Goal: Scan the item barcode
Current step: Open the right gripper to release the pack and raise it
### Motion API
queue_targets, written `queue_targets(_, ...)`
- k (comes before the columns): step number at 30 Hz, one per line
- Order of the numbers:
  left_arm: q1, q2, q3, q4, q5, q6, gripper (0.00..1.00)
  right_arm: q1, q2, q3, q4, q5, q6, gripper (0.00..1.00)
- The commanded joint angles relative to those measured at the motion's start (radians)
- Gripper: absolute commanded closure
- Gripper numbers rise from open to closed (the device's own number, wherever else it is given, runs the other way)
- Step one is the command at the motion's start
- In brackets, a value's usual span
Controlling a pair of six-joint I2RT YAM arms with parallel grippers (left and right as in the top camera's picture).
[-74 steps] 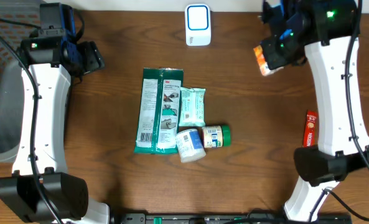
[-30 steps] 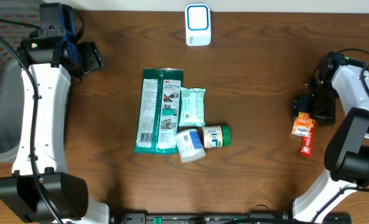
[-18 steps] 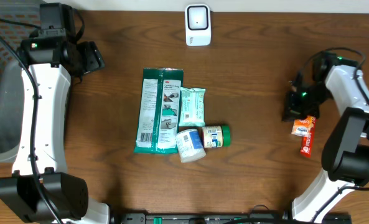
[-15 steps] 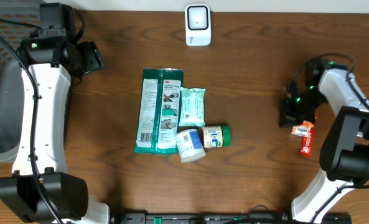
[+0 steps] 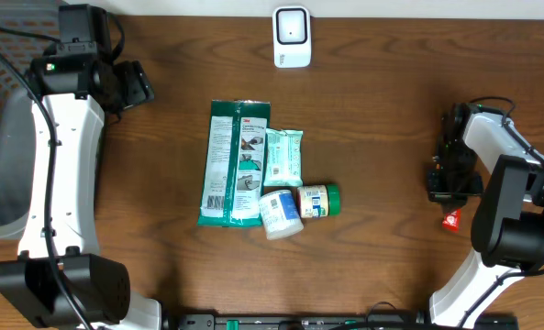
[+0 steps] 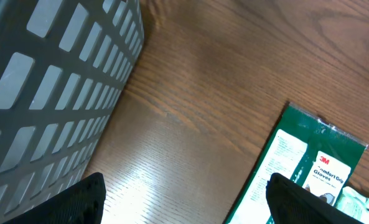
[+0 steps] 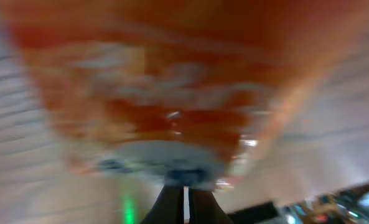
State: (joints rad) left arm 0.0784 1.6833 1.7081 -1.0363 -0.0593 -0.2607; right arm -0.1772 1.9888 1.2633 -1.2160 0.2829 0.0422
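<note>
The orange packet (image 7: 172, 93), held near the scanner (image 5: 292, 37) at 12 o'clock moments earlier, has been laid at the table's 3 o'clock edge, beside a red stick (image 5: 451, 219). The right gripper (image 5: 450, 179) has since been closed, empty, directly above the packet. The left gripper (image 6: 187, 199) is parked open and empty at 10 o'clock. That scan is judged complete; the glove pack (image 5: 237, 163) and its central neighbours remain to be scanned.

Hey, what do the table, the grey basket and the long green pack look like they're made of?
Table: wood or wood-look laminate, brown grain, slight sheen.
Basket: grey moulded plastic, matte, gridded walls.
Green pack: likely thin plastic film, printed, flat sealed end.
</note>
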Motion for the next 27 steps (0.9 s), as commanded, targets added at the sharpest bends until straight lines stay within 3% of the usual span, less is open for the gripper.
queue_targets(1, 0.006, -0.016, 0.004, -0.002, -0.016, 0.006, 0.18, 0.000, -0.004, 0.005, 0.009, 0.134, 0.016, 0.99)
queue_targets(12, 0.006, -0.016, 0.004, -0.002, -0.016, 0.006, 0.18, 0.002, -0.004, 0.002, 0.036, -0.183, 0.011, 0.99)
queue_targets(19, 0.006, -0.016, 0.004, -0.002, -0.016, 0.006, 0.18, 0.002, -0.016, 0.043, 0.034, -0.143, 0.002, 0.99)
queue_targets(25, 0.006, -0.016, 0.004, -0.002, -0.016, 0.006, 0.18, 0.023, -0.071, 0.064, 0.101, -0.492, -0.156, 0.99)
queue_targets(27, 0.006, -0.016, 0.004, -0.002, -0.016, 0.006, 0.18, 0.028, -0.071, 0.063, 0.134, -0.524, -0.149, 0.99)
